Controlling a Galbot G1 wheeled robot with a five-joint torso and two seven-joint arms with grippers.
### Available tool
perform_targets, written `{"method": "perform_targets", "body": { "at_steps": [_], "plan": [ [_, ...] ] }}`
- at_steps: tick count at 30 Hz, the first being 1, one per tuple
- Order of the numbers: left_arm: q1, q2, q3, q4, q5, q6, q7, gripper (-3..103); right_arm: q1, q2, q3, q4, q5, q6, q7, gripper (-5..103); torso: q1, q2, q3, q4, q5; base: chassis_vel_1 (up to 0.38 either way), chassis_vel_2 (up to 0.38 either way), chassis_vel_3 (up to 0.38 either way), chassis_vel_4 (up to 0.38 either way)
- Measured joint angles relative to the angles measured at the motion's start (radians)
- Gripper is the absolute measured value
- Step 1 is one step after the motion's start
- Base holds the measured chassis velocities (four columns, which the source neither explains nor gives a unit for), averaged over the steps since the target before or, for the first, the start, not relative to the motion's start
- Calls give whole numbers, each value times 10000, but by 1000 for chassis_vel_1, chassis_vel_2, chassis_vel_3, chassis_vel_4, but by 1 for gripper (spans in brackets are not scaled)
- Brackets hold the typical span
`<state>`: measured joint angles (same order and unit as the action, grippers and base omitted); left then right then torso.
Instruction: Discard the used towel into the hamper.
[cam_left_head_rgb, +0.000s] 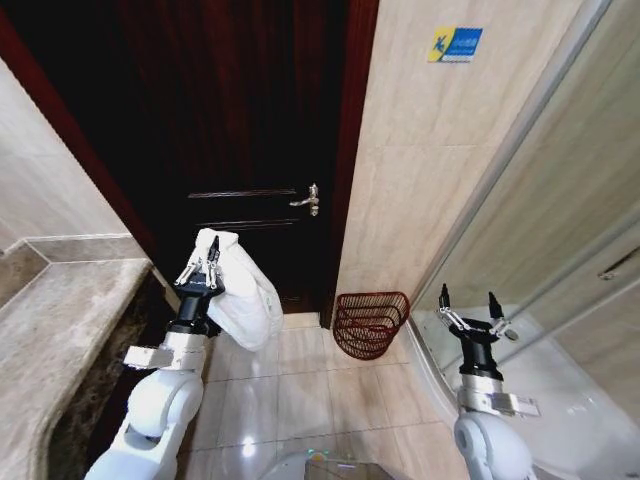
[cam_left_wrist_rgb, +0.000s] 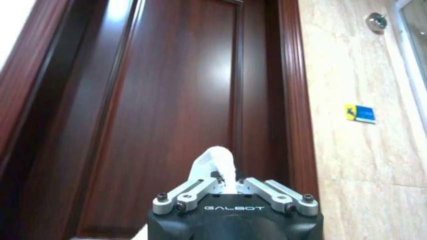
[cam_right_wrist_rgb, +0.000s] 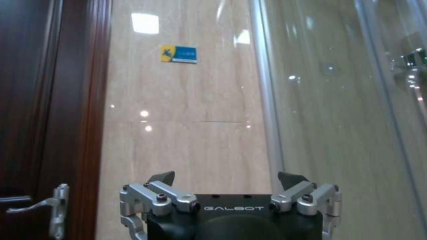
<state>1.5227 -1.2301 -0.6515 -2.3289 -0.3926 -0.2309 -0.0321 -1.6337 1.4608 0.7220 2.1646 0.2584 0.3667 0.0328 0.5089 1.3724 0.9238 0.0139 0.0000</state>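
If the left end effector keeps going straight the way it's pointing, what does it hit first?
Most likely the dark wooden door. The left end effector, shut on the white towel, faces the door panel squarely in its wrist view, with nothing else showing in between. How far off the door is, is unclear.

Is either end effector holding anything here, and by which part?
The left end effector is shut on the white towel, pinching its upper edge; the rest hangs below. The right end effector is open and holds nothing.
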Motion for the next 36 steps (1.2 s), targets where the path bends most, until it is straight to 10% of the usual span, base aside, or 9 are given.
{"method": "perform_targets", "body": {
  "at_steps": [36],
  "plan": [
    [413, -74, 854, 784, -353, -11, 447, 3, -231, 166, 83, -16, -54, 692, -237, 100, 0, 0, -1, 1, -3, -104, -106, 103, 108]
  ]
}}
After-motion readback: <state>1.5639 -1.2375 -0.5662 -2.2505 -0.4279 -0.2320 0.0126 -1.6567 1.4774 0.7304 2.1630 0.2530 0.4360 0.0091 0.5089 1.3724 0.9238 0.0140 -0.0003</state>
